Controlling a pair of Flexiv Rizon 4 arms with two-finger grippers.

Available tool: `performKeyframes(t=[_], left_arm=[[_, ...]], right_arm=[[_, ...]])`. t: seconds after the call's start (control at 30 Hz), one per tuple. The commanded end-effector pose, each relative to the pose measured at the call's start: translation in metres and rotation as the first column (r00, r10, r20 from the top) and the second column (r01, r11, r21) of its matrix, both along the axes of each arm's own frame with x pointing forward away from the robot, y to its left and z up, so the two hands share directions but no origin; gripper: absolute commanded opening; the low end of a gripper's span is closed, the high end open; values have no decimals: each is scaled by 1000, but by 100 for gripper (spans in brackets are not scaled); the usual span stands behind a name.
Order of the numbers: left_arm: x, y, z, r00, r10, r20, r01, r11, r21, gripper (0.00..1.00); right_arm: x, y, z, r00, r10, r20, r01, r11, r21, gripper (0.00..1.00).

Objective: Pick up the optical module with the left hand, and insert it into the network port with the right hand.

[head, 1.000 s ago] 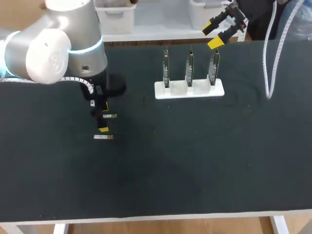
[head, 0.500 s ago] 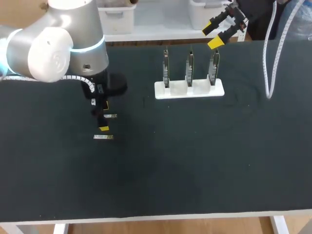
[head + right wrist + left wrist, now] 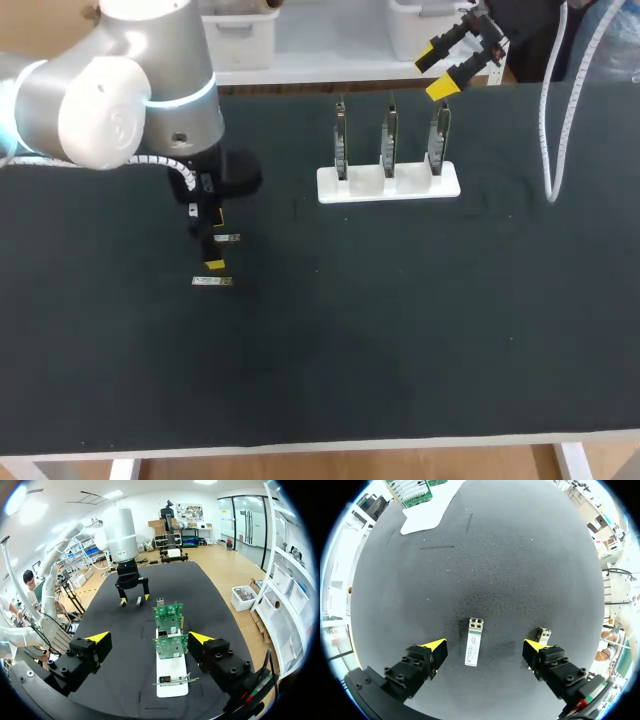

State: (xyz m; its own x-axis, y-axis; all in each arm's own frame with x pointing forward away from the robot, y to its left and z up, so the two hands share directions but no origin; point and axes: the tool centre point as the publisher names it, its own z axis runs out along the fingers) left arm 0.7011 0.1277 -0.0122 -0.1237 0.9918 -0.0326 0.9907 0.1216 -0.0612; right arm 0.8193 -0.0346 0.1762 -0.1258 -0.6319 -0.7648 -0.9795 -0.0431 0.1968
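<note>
Two small silver optical modules lie on the black mat. One module (image 3: 226, 238) (image 3: 474, 641) sits on the mat between the fingers of my left gripper (image 3: 213, 240) (image 3: 485, 647), which hangs open just above it without touching. The second module (image 3: 212, 281) (image 3: 543, 634) lies just outside one yellow fingertip (image 3: 534, 644). Three upright circuit boards with network ports (image 3: 388, 140) (image 3: 169, 630) stand in a white holder (image 3: 388, 184) (image 3: 171, 677). My right gripper (image 3: 455, 62) (image 3: 149, 638) is open and empty, raised behind the holder at the table's back edge.
The black mat (image 3: 400, 320) covers the table. A white cable (image 3: 548, 150) hangs down onto the mat at the back right. In the right wrist view my left arm (image 3: 123, 535) stands beyond the boards.
The left arm has edged very slightly to the right while its gripper stays open over the same module. The right arm has not moved.
</note>
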Motion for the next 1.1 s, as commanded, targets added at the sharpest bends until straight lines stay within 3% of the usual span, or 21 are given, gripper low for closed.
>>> performKeyframes(t=[0.03, 1.1], left_arm=[[-1, -1, -1, 1000, 1, 7, -1, 1000, 5, 100], [-4, 3, 0, 1000, 4, 5, -4, 1000, 10, 100]], right_arm=[[8, 0, 1, 708, 566, -421, -520, 822, 230, 100], [8, 0, 1, 708, 566, -421, -520, 822, 230, 100]])
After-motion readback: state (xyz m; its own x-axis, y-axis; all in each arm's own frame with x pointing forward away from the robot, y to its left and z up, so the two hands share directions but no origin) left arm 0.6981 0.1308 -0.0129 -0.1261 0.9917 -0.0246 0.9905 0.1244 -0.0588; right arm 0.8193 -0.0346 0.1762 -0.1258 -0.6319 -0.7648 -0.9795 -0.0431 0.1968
